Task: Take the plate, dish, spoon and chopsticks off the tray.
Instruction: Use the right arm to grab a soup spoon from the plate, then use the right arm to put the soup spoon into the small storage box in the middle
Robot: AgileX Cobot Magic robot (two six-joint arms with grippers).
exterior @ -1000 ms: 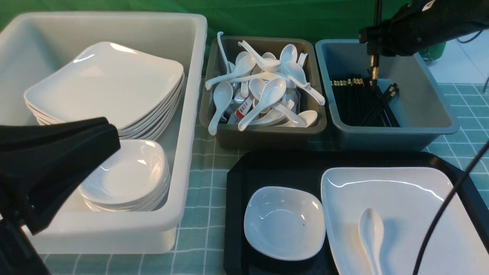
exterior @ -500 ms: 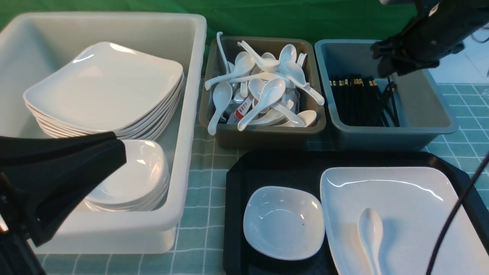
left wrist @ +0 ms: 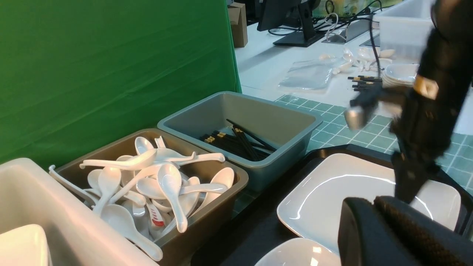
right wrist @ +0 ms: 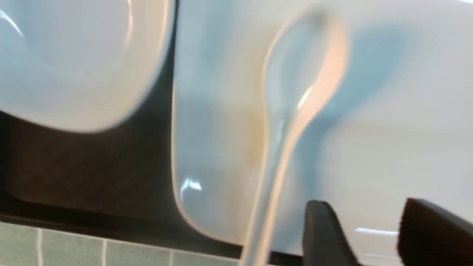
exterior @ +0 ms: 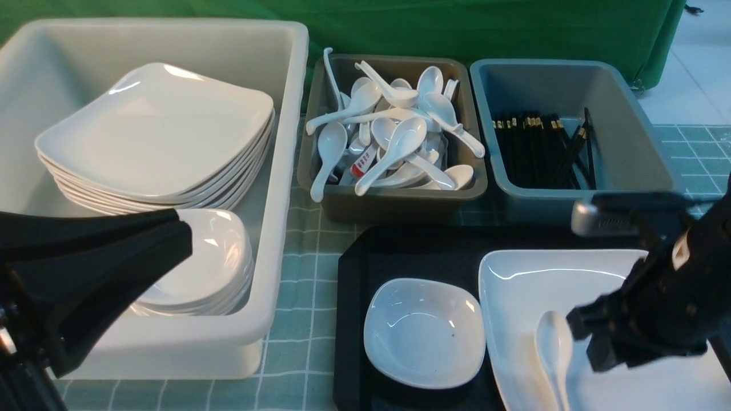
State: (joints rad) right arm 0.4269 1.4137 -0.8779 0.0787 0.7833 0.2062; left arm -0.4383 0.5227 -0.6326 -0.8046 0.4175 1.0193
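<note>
The black tray (exterior: 411, 251) holds the small white dish (exterior: 425, 331) and the large white plate (exterior: 537, 279). The white spoon (exterior: 554, 342) lies on the plate, bowl away from me. My right gripper (exterior: 588, 339) hovers low over the plate just right of the spoon, open with nothing in it. In the right wrist view its gripper (right wrist: 364, 207) stands beside the spoon (right wrist: 303, 85) handle. Black chopsticks (exterior: 542, 151) lie in the blue-grey bin, two askew on top. My left gripper (exterior: 184, 235) is shut and empty in front of the white bin.
A big white bin (exterior: 285, 171) at the left holds stacked plates and dishes. A brown bin (exterior: 394, 200) of white spoons and the blue-grey bin (exterior: 628, 188) stand behind the tray. Green checked cloth covers the table.
My right gripper let the chopsticks go into the blue-grey bin, opened, and swung down and toward me onto the plate beside the spoon. The left arm drifted slightly right.
</note>
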